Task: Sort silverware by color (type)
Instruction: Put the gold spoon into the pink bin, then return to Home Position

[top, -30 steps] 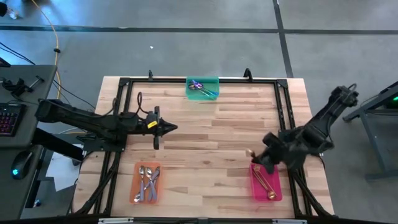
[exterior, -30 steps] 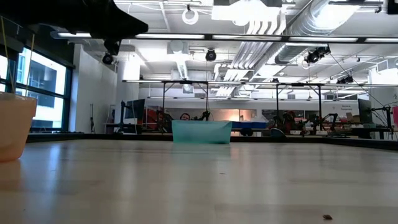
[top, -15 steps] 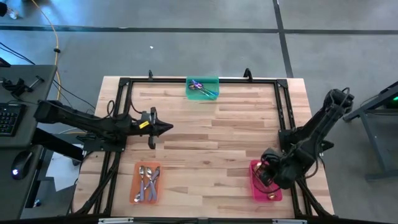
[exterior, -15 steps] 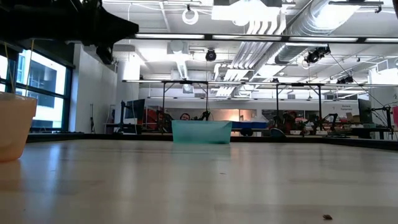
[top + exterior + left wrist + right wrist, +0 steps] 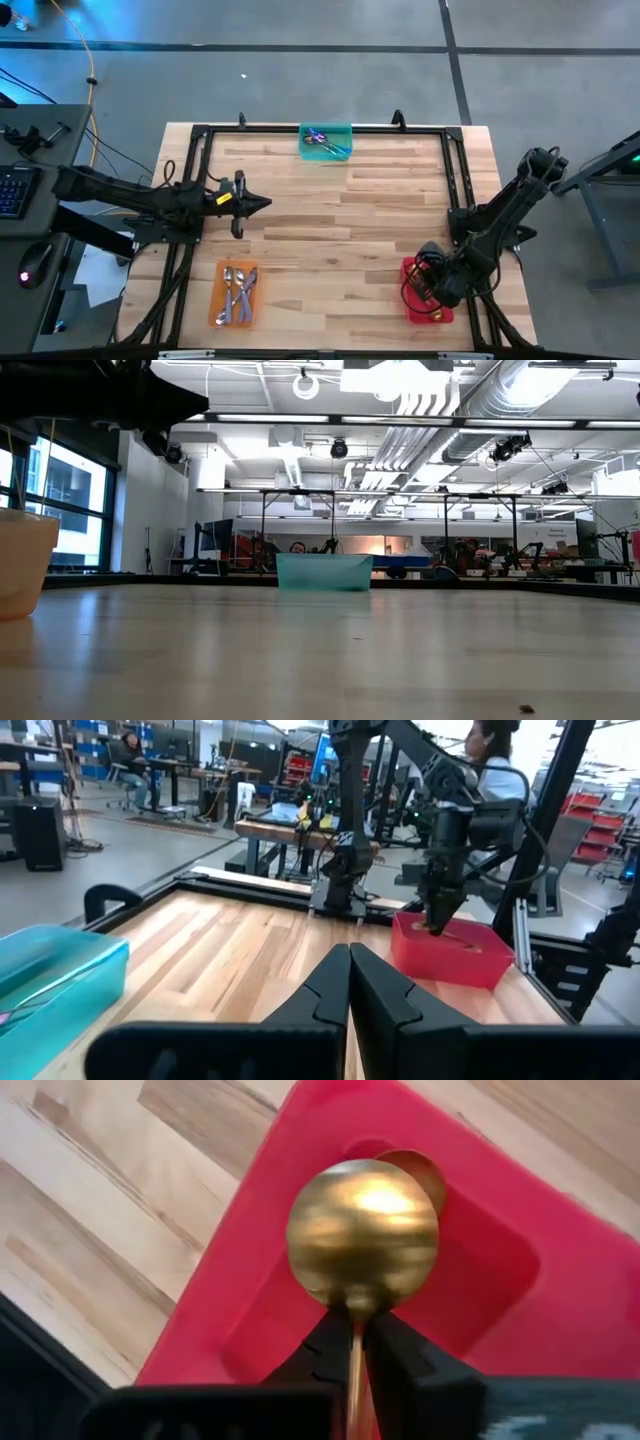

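My right gripper (image 5: 355,1342) hangs over the pink tray (image 5: 414,306) at the table's near right, shut on a gold spoon (image 5: 362,1235). Another gold spoon's bowl (image 5: 415,1172) lies in the tray (image 5: 500,1290) beneath it. My left gripper (image 5: 264,203) hovers shut and empty above the table's left side; its fingers (image 5: 348,982) point level across toward the table's right side. Silver spoons (image 5: 237,290) lie in the orange tray (image 5: 221,300). Iridescent spoons (image 5: 320,138) lie in the teal tray (image 5: 340,132). My right gripper pinches the gold spoon by its handle just behind the bowl (image 5: 355,1318), between the two fingers. The fingers come from above, pointing down, and lie along the handle. The bowl sticks out beyond the fingertips, down toward the pink tray's floor; I cannot tell whether it touches.
A black metal frame (image 5: 320,127) runs around the tabletop. The teal tray (image 5: 323,571) stands at the far edge's middle, the orange tray (image 5: 20,575) at the near left. The table's middle is bare wood (image 5: 340,230). A seated person (image 5: 133,755) shows in the room beyond.
My right gripper has carried the gold spoon toward the near edge and down, from beside the pink tray's far end to above its inside. My left gripper has drawn back a little toward the table's left edge, staying shut.
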